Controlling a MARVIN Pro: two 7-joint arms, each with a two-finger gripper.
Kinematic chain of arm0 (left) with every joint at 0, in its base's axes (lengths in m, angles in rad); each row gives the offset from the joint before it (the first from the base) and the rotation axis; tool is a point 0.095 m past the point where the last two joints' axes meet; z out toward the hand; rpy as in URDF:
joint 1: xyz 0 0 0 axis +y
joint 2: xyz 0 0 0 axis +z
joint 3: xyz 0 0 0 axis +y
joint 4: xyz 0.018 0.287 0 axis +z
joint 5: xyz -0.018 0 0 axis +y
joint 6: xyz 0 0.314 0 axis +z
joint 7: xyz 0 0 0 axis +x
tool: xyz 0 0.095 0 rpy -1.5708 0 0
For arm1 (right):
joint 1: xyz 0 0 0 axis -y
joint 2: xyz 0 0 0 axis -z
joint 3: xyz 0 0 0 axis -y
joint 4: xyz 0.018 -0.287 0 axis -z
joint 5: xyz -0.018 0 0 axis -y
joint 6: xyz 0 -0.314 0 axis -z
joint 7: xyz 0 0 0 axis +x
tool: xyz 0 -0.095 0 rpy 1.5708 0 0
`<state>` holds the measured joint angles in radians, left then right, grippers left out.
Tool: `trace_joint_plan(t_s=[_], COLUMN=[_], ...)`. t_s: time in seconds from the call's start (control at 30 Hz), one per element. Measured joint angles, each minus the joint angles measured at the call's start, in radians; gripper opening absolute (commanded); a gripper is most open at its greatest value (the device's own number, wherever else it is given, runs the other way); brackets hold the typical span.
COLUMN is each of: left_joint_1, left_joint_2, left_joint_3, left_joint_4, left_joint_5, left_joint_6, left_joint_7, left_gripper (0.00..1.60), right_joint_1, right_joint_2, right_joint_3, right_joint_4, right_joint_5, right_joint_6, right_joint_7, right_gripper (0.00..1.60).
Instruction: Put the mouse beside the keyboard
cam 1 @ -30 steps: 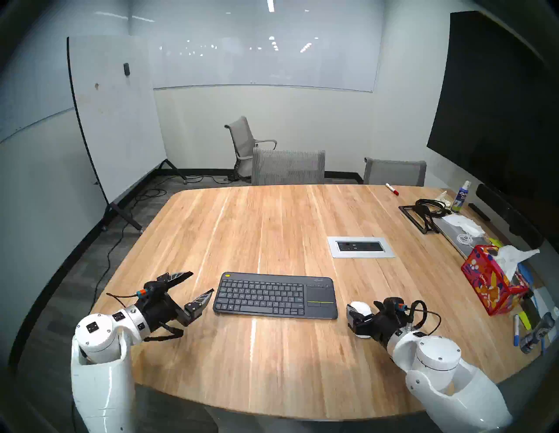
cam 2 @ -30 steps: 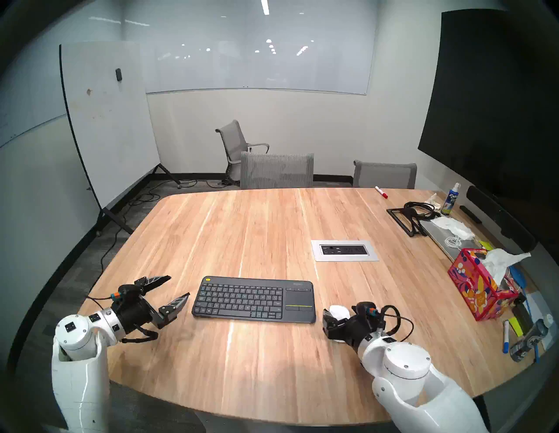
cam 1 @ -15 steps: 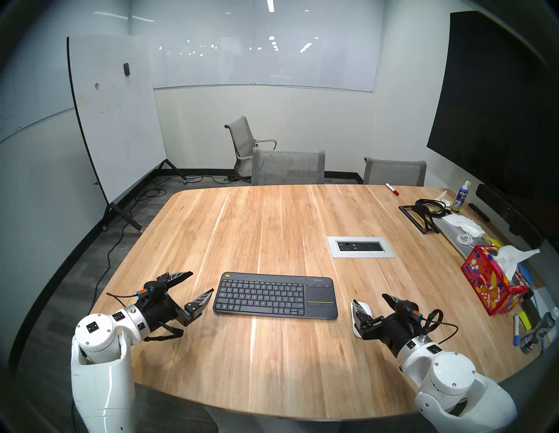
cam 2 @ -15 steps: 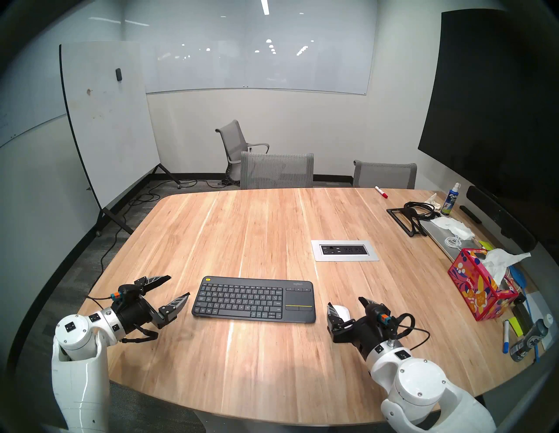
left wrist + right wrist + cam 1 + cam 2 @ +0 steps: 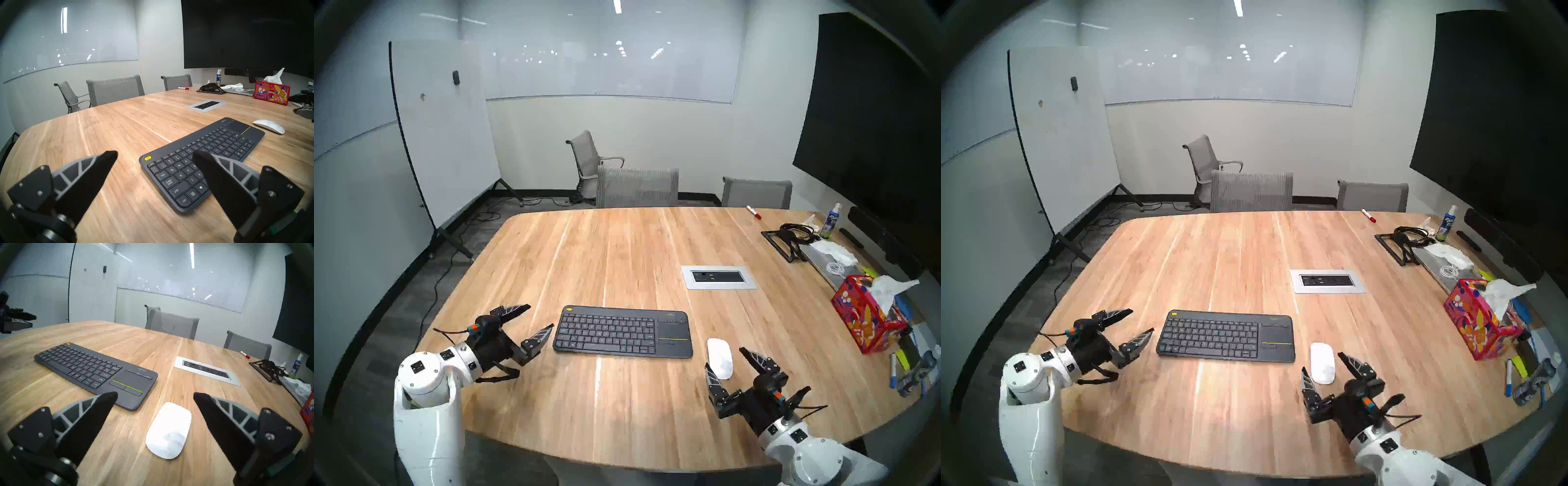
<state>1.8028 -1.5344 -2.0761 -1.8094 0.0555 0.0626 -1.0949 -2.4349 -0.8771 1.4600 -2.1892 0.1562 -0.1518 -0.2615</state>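
The glossy white mouse (image 5: 719, 358) (image 5: 1322, 363) (image 5: 169, 429) (image 5: 269, 126) lies flat on the wooden table just right of the dark grey keyboard (image 5: 622, 331) (image 5: 1226, 336) (image 5: 95, 370) (image 5: 203, 157), a narrow gap between them. My right gripper (image 5: 726, 356) (image 5: 1322, 361) (image 5: 155, 395) is open and hovers at the mouse's near end, its fingers either side of it and touching nothing. My left gripper (image 5: 541, 317) (image 5: 1143, 320) (image 5: 155, 153) stands open and empty at the keyboard's left end.
A silver power outlet panel (image 5: 718, 277) is set into the table behind the mouse. At the right edge are a red tissue box (image 5: 865, 320), pens, a laptop, cables, a spray bottle and a red marker (image 5: 754, 212). Grey chairs (image 5: 637, 187) stand at the far side.
My right gripper has pulled back toward the table's near edge and off the mouse, which stays on the table beside the keyboard, fully uncovered now. The left arm has not moved.
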Motion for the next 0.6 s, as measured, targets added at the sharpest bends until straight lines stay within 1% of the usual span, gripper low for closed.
trace_joint_plan(t_s=[0.17, 0.27, 0.37, 0.6], left_joint_1=[0.0, 0.0, 0.0, 0.0], left_joint_2=[0.0, 0.0, 0.0, 0.0], left_joint_3=[0.0, 0.0, 0.0, 0.0], left_joint_4=[0.0, 0.0, 0.0, 0.0], left_joint_5=[0.0, 0.0, 0.0, 0.0], left_joint_6=[0.0, 0.0, 0.0, 0.0], left_joint_7=[0.0, -0.001, -0.001, -0.001], left_gripper=[1.6, 1.6, 1.6, 1.6], right_joint_1=[-0.024, -0.038, -0.065, -0.099], right_joint_2=[-0.011, -0.017, -0.023, -0.036], right_joint_3=[0.031, 0.046, 0.064, 0.083], right_joint_4=[0.011, 0.013, 0.012, 0.017], right_joint_5=[-0.036, -0.043, -0.05, -0.056], right_joint_6=[-0.087, -0.127, -0.196, -0.301], right_joint_7=[0.0, 0.001, 0.014, 0.037], right_gripper=[1.6, 1.6, 1.6, 1.6])
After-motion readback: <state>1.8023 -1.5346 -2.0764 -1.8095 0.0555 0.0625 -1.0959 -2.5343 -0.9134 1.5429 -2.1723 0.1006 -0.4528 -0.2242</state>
